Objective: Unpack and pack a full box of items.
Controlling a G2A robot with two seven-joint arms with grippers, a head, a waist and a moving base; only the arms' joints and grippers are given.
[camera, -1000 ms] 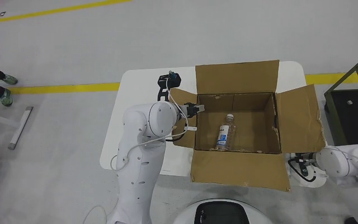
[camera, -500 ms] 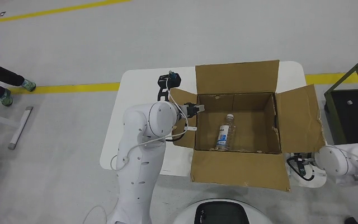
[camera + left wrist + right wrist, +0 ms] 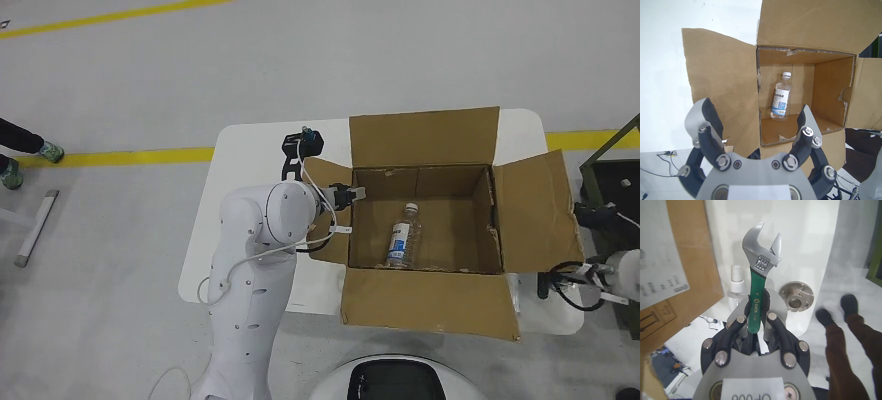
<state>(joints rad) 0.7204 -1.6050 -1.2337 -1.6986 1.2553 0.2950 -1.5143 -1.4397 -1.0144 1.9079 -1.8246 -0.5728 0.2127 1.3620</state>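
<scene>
In the box (image 3: 424,138) on the table (image 3: 250,200) one bottle (image 3: 403,234) lies on its side, the left gripper (image 3: 758,109) spread wide and empty at the box's edge. Outside it, the right gripper (image 3: 756,303) is clamped on a wrench (image 3: 761,262) over the table, near a flange (image 3: 796,296) and a sprayer (image 3: 737,279), so I judge the job midway (unpacking or repacking, I cannot tell).

Workshop or factory hall: grey painted floor (image 3: 150,70), yellow lane lines (image 3: 110,157), white worktable (image 3: 250,150).
</scene>
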